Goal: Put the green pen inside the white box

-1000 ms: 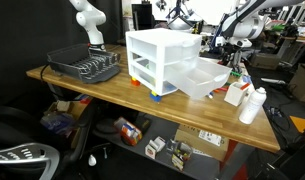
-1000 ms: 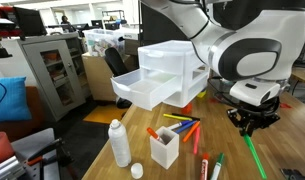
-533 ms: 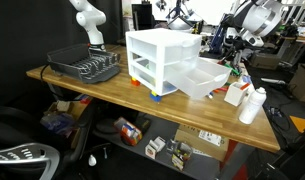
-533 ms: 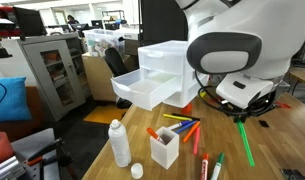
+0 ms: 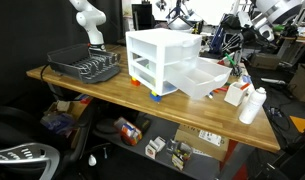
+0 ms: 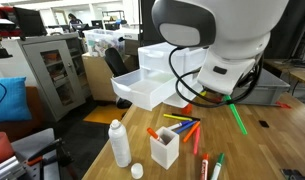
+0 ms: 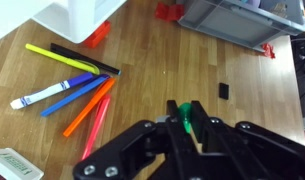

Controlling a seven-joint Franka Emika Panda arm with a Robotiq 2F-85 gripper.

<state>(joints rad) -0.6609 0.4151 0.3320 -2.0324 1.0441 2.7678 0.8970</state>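
I see the green pen point(image 6: 238, 118) clamped between my gripper's point(image 7: 189, 125) closed fingers. It hangs tilted in the air, off to one side of the white box point(image 6: 142, 92) and not touching it. The box stands apart from the white drawer unit point(image 5: 160, 52). Loose coloured markers point(image 7: 72, 88) lie near the box on the wooden table point(image 6: 277, 145), and a white bottle point(image 6: 119, 143) stands close to it.
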